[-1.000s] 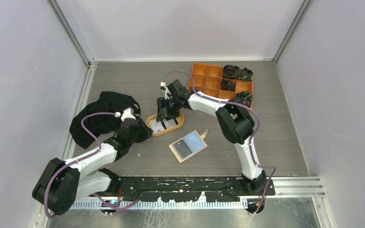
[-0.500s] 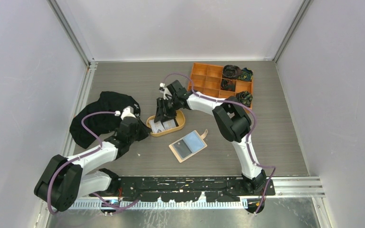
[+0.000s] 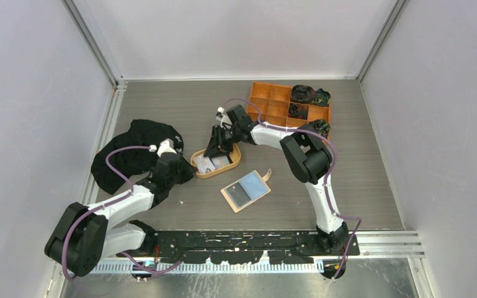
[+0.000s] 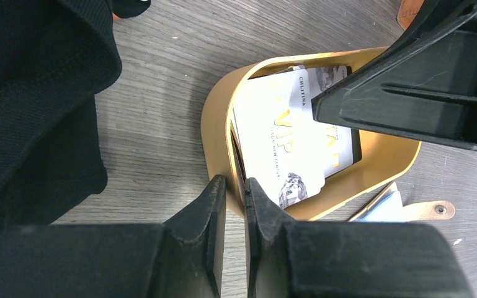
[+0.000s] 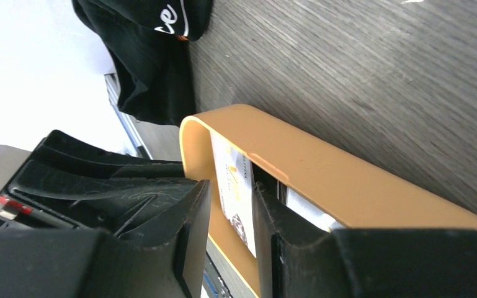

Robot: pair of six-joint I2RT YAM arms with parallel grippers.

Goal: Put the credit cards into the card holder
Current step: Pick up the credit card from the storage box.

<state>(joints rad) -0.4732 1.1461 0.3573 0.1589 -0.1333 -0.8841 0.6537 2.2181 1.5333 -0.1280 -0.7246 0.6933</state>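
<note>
An oval tan tray (image 3: 236,162) holds the credit cards. A white card (image 4: 279,133) lies on top of a dark card (image 4: 355,148). My left gripper (image 4: 236,189) is shut on the tray's near-left rim (image 4: 220,118), the wall pinched between its fingers. My right gripper (image 5: 231,214) reaches into the tray from the far side. Its fingers straddle the white card (image 5: 231,180), with a gap left at one finger. The card holder (image 3: 257,185) lies open in front of the tray with a card on it, and both grippers are away from it.
A black cloth (image 3: 130,152) lies bunched at the left, close behind my left arm. An orange compartment box (image 3: 282,105) with dark items stands at the back right. White walls close the table in on three sides.
My left gripper has shut on the tray's rim. My right gripper's jaws have narrowed around the white card, and that arm has tilted and shifted slightly right.
</note>
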